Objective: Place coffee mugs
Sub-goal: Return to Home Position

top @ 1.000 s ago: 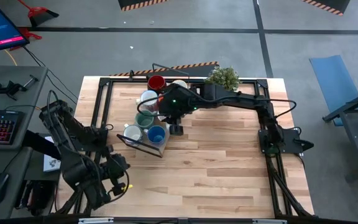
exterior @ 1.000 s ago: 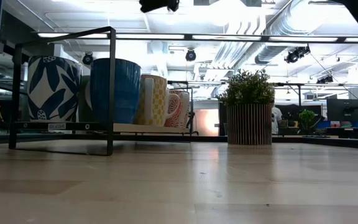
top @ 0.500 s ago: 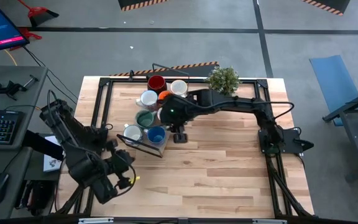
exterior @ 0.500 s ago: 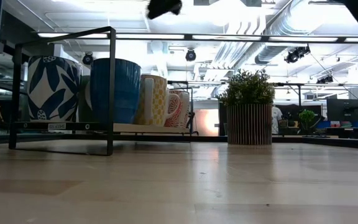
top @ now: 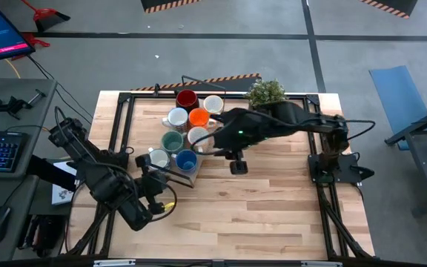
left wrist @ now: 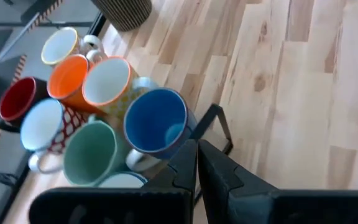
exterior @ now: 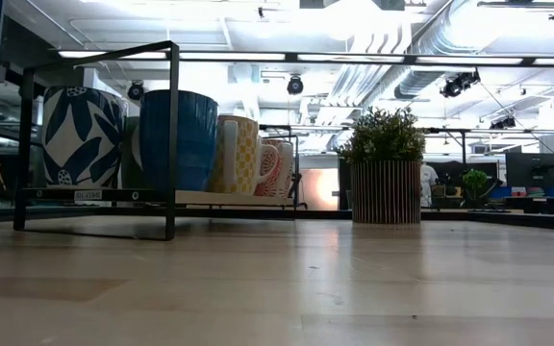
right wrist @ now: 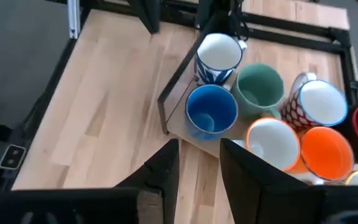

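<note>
Eight mugs stand close together on a low board inside a black frame rack at the table's far left: dark red, white, orange, patterned white, teal-green, cream, blue and leaf-patterned white. My right gripper hangs open above bare wood, just right of the rack; its wrist view looks down on the blue mug. My left gripper is shut, high above the table's near left, and faces the blue mug.
A potted green plant stands at the far edge, right of the mugs, and shows behind the rack in the low view as the plant. Black frame rails border the table. Bare wood lies over the near and right parts.
My right gripper has drawn back from above the mugs toward the table's right and near side, uncovering the orange and cream mugs, and has left the top of the low view. My left arm has swung toward the right, nearer the rack. The mugs have stayed in place.
</note>
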Robot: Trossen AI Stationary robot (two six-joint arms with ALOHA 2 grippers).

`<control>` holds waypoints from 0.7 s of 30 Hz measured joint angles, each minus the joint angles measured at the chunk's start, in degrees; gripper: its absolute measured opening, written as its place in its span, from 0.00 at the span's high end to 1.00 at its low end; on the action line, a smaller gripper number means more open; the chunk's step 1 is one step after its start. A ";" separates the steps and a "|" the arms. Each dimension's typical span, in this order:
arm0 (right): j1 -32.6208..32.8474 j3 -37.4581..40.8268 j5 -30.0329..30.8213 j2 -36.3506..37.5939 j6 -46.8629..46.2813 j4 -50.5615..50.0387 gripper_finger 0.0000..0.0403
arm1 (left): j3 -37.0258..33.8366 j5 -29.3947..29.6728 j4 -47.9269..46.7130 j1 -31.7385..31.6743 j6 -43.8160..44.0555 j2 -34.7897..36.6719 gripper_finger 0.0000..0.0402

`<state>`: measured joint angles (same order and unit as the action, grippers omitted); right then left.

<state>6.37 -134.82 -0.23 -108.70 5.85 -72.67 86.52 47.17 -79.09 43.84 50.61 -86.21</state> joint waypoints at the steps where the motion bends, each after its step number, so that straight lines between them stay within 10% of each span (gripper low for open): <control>1: 0.42 0.00 0.24 0.55 -0.01 -0.19 0.77 | 0.00 -0.03 0.18 -0.28 -1.37 -0.02 0.98; 7: 1.91 6.10 1.91 5.88 -1.20 -0.19 0.77 | 0.00 0.01 2.58 -2.07 -4.80 -0.02 0.98; 21: 5.61 65.36 0.45 43.69 -12.48 48.50 0.77 | 0.00 -1.61 4.00 -3.77 -4.37 -0.02 0.98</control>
<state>11.98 -69.47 0.22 -65.01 -6.63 -24.16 86.52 45.56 -75.09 40.07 46.24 -86.24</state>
